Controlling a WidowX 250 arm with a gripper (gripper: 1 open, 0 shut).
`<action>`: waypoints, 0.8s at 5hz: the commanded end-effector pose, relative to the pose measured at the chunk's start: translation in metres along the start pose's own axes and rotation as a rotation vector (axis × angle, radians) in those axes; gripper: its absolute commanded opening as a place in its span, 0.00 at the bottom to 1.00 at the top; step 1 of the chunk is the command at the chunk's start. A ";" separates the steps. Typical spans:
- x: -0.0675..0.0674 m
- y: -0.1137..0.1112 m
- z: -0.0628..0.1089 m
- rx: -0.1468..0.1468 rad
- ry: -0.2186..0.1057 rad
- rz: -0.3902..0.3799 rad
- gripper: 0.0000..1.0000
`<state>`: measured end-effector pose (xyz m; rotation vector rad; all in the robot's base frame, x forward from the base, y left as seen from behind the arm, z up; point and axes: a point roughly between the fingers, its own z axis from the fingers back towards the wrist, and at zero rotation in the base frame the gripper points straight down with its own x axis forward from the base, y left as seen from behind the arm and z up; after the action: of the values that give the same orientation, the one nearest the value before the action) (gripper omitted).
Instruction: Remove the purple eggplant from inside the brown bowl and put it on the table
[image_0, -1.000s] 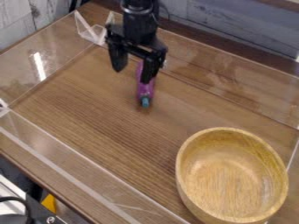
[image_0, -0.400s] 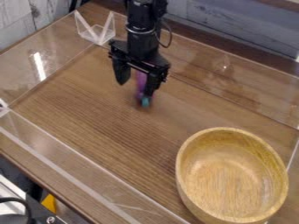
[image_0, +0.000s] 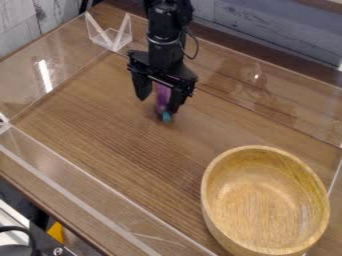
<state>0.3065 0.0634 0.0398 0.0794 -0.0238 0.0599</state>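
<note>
The purple eggplant (image_0: 166, 103) lies on the table (image_0: 120, 150) at the back centre, its teal stem cap pointing toward the front. My gripper (image_0: 162, 91) hangs right over it, open, with one black finger on each side of the eggplant; whether the fingers touch it I cannot tell. The upper part of the eggplant is hidden behind the fingers. The brown bowl (image_0: 265, 205) sits at the front right with nothing inside it, well away from the gripper.
Low clear acrylic walls (image_0: 54, 70) border the tabletop on the left, back and front. A clear folded piece (image_0: 107, 35) stands at the back left corner. A grey plank wall runs behind the table.
The gripper has shifted slightly right and lower around the eggplant. The eggplant and the bowl stay where they were.
</note>
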 end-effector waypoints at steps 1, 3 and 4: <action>0.015 0.003 0.013 0.005 -0.049 0.006 1.00; 0.028 0.007 0.010 -0.002 -0.060 -0.002 1.00; 0.033 0.010 0.006 -0.005 -0.066 -0.010 0.00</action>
<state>0.3296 0.0703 0.0314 0.0645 -0.0311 0.0410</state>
